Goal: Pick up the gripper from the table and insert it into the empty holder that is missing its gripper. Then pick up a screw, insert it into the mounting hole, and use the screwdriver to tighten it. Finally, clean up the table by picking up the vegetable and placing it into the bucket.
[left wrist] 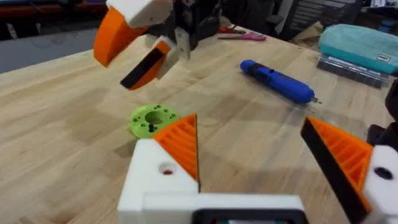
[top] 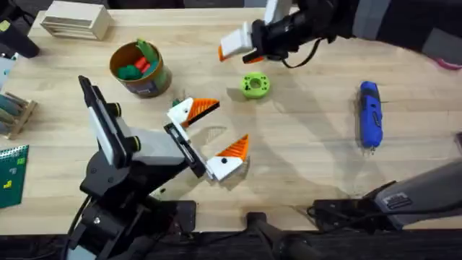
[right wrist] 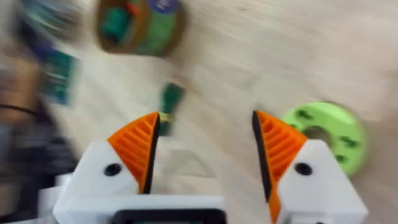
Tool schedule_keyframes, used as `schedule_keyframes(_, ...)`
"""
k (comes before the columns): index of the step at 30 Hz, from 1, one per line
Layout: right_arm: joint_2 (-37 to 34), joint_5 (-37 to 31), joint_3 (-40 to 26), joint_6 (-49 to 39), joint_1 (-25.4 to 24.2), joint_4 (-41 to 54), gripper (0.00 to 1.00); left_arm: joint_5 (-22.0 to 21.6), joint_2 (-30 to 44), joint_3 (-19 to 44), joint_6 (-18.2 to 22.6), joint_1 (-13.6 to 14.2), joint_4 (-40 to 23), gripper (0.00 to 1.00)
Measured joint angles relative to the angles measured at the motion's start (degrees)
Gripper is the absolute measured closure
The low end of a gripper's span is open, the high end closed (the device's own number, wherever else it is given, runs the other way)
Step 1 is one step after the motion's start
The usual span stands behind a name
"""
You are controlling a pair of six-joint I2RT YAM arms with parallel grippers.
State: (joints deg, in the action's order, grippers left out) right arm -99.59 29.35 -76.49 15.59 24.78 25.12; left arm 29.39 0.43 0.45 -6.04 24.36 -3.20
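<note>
My left gripper (top: 227, 124) (left wrist: 249, 124) is open over the table's middle, with nothing between its orange fingers. My right gripper (right wrist: 205, 121) is open too and faces the bucket (top: 148, 83) (right wrist: 140, 25), which holds green and red toys. The small dark-green vegetable (right wrist: 171, 99) lies on the wood beyond the right gripper's fingers. At the back, a black-and-white arm (top: 289, 29) carries a white mount with an orange finger (left wrist: 115, 31) and a second, black-faced orange finger (left wrist: 146, 65). I cannot tell which of these is the gripper or the holder. The blue screwdriver (top: 369, 112) (left wrist: 277, 81) lies at the right. The screw is too small to tell.
A bright-green ring (top: 255, 85) (left wrist: 152, 119) (right wrist: 323, 127) lies under the back arm. A beige box (top: 76, 20) stands at the back left, with a wooden rack (top: 14, 112) and a green card (top: 11, 173) at the left edge. A teal box (left wrist: 360, 43) is far right.
</note>
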Motion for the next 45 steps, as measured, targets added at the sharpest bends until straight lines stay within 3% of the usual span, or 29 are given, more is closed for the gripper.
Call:
schedule_keyframes(2, 0.2, -7.1, -0.9, -4.5, 2.3, 3.4, 0.262, 0.0, 0.0, 0.0, 0.0, 0.0, 0.0, 0.013)
schedule_keyframes(3, 0.1, -16.1, -1.0, -9.0, 5.6, 8.3, 0.296, 0.0, 0.0, 0.0, 0.0, 0.0, 0.0, 0.014)
schedule_keyframes(9, -2.0, -29.9, -1.0, -12.8, 11.3, 10.9, 0.302, 0.0, 0.0, 0.0, 0.0, 0.0, 0.0, 0.014)
schedule_keyframes(10, -4.0, -33.5, -1.0, -13.6, 12.7, 10.9, 0.357, 0.0, 0.0, 0.0, 0.0, 0.0, 0.0, 0.013)
schedule_keyframes(11, -5.5, -35.9, -1.0, -14.0, 12.9, 10.8, 0.487, 0.0, 0.0, 0.0, 0.0, 0.0, 0.0, 0.014)
schedule_keyframes(19, -7.0, -37.4, -1.0, -14.4, 12.9, 9.3, 0.640, 0.0, 0.0, 0.0, 0.0, 0.0, 0.0, 0.014)
schedule_keyframes(26, -7.6, -37.5, -1.0, -14.3, 12.9, 9.2, 0.648, 0.0, 0.0, 0.0, 0.0, 0.0, 0.0, 0.014)
schedule_keyframes(34, -9.3, -38.0, -1.0, -14.4, 12.9, 8.7, 0.819, 0.0, 0.0, 0.0, 0.0, 0.0, 0.0, 0.014)
schedule_keyframes(38, -9.3, -38.0, -1.0, -14.3, 12.9, 8.4, 0.980, 0.0, 0.0, 0.0, 0.0, 0.0, 0.0, 0.014)
schedule_keyframes(45, -9.3, -37.9, -1.0, -14.4, 12.0, 8.5, 0.994, 0.0, 0.0, 0.0, 0.0, 0.0, 0.0, 0.012)
